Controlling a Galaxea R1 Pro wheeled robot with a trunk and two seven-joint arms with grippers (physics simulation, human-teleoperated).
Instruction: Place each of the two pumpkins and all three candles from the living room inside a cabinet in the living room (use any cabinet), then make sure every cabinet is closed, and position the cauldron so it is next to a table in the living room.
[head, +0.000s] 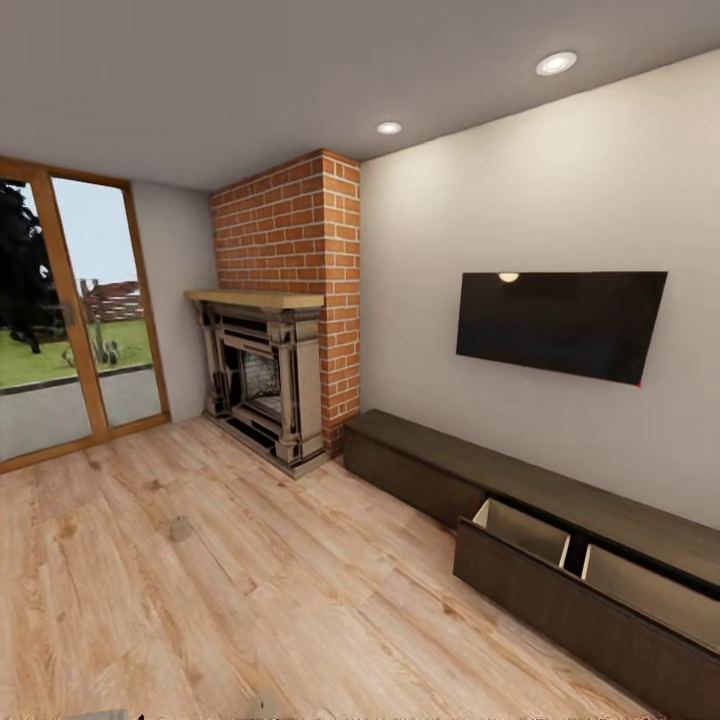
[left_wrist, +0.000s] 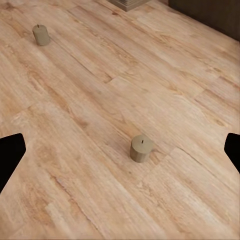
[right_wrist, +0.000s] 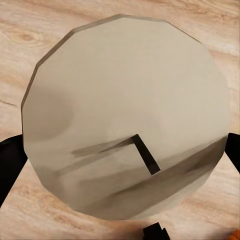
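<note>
Close up in the right wrist view, a squat off-white cylindrical candle with a short dark wick (right_wrist: 125, 120) sits end-on between the dark tips of the right gripper (right_wrist: 122, 165), its top face turned toward the camera. The jaws appear clamped on its sides, which would suit carrying it to storage, though the contact itself is hidden by the candle's bulk. A sliver of orange at the corner may be a pumpkin; it is too small to tell.

Two more short pale candles stand upright on the light wooden plank floor (left_wrist: 190, 80), one near the left gripper (left_wrist: 120, 150) and almost centred between its tips (left_wrist: 141, 148), the other well apart, farther off (left_wrist: 41, 35). The left jaws stand wide and empty, probably lined up for the nearer one.

Beyond, the long low dark-brown wooden cabinet (head: 520, 480) runs along the wall under a black wall-mounted television (head: 560, 322), with one drawer pulled open showing beige interiors (head: 530, 530), ready to receive things. A red brick fireplace (head: 290, 300) and a glazed door (head: 70, 300) close the room.
</note>
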